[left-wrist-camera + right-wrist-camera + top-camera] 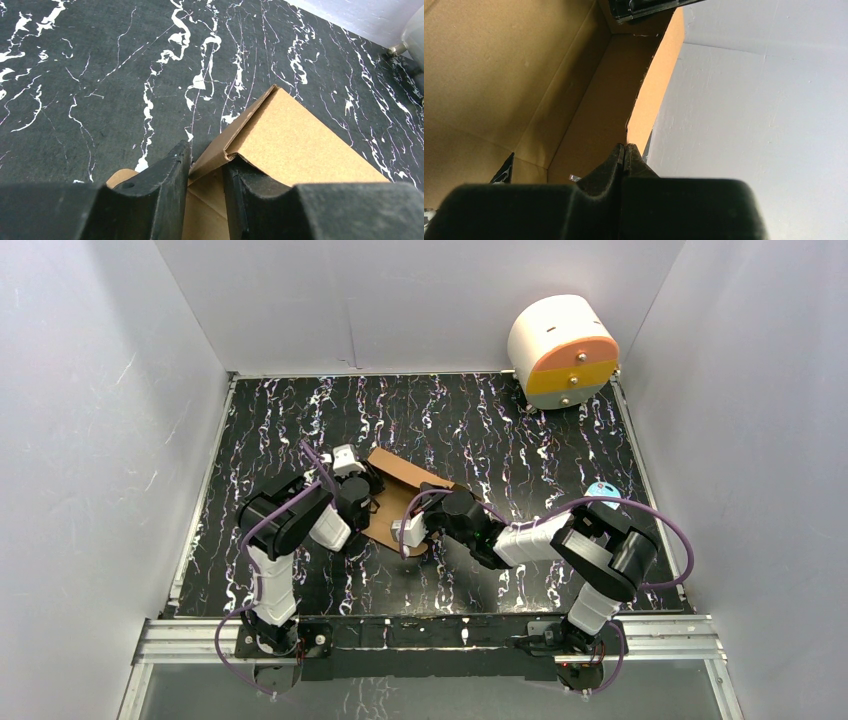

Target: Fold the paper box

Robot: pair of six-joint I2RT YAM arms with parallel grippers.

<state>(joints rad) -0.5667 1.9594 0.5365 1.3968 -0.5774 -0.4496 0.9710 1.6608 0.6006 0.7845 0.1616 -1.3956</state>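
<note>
So, left gripper [206,159] is opening around a corner of the brown corrugated cardboard box [300,145]. Right gripper [625,149] is closed empty, likely bracing inside.

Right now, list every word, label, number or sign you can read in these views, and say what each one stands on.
None: no text can be read in any view.
The paper box is plain brown cardboard with no print showing.
The white cylinder has an orange and yellow face with no lettering that I can make out.
The small light-blue object is too small to tell whether it carries any marking.
</note>
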